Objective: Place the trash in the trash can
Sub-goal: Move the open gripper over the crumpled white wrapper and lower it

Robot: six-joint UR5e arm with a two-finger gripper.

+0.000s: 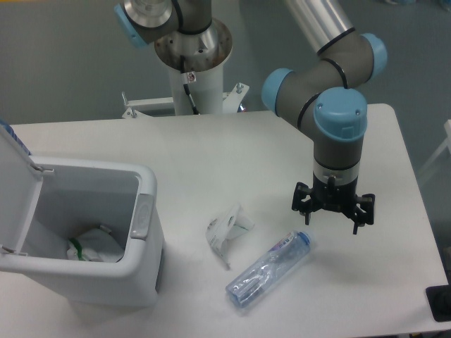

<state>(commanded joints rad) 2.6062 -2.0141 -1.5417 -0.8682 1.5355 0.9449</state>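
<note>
Nearest the camera: trash can (106,282), boxy and white, at the table's front left corner, lid (15,190) flipped up on the left side, grey latch tab (143,215) on the right wall. Inside, something crumpled and white with a green streak, lying at the bottom.

Just right of the can, on the white table (211,148): crumpled whitish-clear wrapper (227,229), apart from the can. Beside it, a little further right and closer to the front edge: crushed clear bottle (268,271), lying diagonally, bluish cap end pointing up-right, base toward the front. Wrapper and bottle near each other, not clearly touching.

Above the bottle's cap end: gripper (331,220), pointing straight down, black fingers spread wide. Nothing between the fingers; no contact with bottle or wrapper visible. Left finger close over the cap in this view, height above the table not possible to judge. Grey arm with blue joint caps rising from the gripper toward the upper right, then back to the base post (192,77) behind the table.

Dark object (438,304) at the front right corner, cut off by the frame edge.
</note>
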